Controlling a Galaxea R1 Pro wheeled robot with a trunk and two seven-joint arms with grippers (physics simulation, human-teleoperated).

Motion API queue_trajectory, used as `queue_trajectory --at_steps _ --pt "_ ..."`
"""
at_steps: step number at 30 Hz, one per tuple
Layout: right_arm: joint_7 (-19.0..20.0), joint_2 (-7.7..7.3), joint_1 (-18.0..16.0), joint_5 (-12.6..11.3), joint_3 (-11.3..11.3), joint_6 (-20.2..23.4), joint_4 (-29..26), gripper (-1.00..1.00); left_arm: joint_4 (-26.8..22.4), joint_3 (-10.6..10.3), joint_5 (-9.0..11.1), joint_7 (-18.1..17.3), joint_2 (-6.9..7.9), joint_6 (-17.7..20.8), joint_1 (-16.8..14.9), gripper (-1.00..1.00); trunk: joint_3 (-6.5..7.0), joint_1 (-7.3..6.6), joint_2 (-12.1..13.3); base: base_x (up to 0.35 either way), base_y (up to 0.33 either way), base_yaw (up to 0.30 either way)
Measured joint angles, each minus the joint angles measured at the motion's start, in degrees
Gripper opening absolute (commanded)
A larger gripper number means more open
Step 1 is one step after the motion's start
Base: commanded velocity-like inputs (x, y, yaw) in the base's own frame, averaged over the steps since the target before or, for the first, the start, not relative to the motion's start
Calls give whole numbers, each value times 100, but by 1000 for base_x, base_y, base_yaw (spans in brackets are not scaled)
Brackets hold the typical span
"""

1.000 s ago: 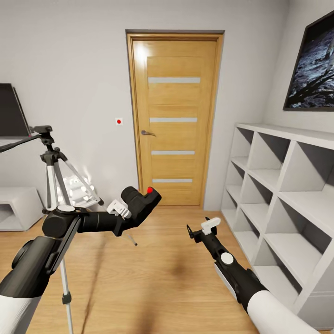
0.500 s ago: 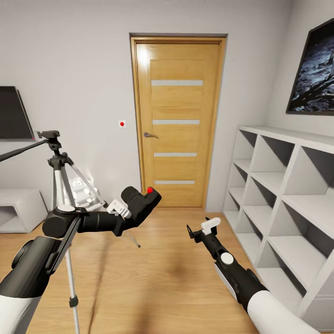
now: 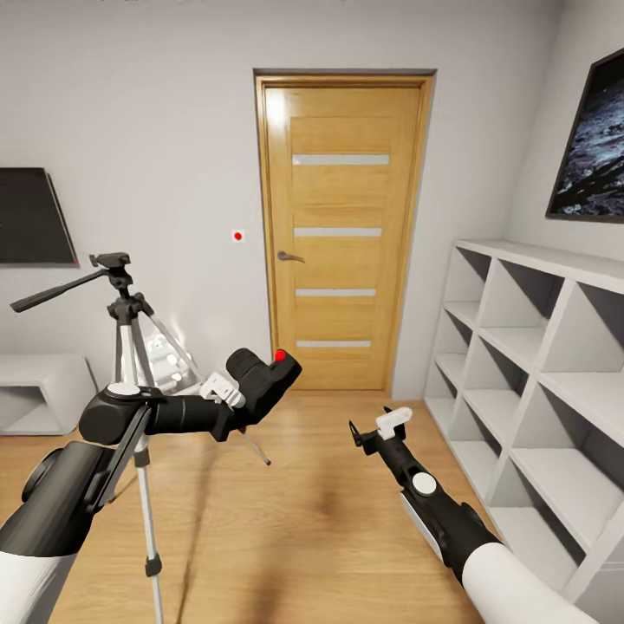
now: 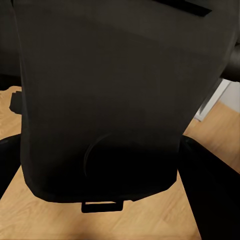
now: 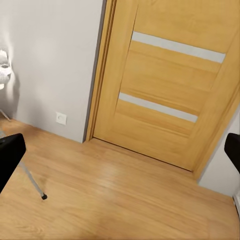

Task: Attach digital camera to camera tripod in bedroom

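Note:
The digital camera (image 3: pixel 265 380), black with a red button on top, hangs in mid-air in front of me with my left gripper (image 3: pixel 238 392) shut on it. In the left wrist view its dark body (image 4: pixel 115 100) blocks almost everything. The camera tripod (image 3: pixel 126 329) stands on the wood floor to the left, behind my left arm, its black head (image 3: pixel 113 260) and pan handle above the held camera. One tripod leg's foot (image 5: pixel 41 195) is in the right wrist view. My right gripper (image 3: pixel 380 431) is open and holds nothing, low and right of the camera.
A wooden door (image 3: pixel 342 234) is straight ahead in the grey wall. White cube shelves (image 3: pixel 537 347) line the right wall under a dark picture (image 3: pixel 598 147). A black screen (image 3: pixel 30 217) and low white cabinet (image 3: pixel 39 390) are at the left. Wood floor (image 3: pixel 303 520) lies between.
The whole view has turned, so door, shelves and tripod have slid to the right in the picture and more of the tripod shows. Both arms hold the same pose.

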Motion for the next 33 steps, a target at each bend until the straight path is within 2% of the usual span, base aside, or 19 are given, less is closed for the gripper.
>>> queue_trajectory --at_steps 6,10,13,21,33 --pt "-21 -27 -2 5 -7 -5 261 100 1 0 -1 0 0 1 0 -100 108 -132 241 0 4 16" --pt "-95 -368 1 -4 -20 -6 616 100 -1 0 0 1 1 6 0 -100 179 -220 401 0 115 2" --pt "-103 -458 2 -7 -19 -7 904 100 0 -1 0 1 0 5 -1 -100 233 -286 522 0 200 1" --pt "-108 -513 2 -17 -16 -21 1223 100 0 -1 0 -7 -1 4 -1 -100 377 -462 843 0 245 0" --pt "-114 -520 2 -8 -11 -29 1265 100 0 -1 -1 -8 -1 4 -1 -100 593 -725 1324 0 279 0"
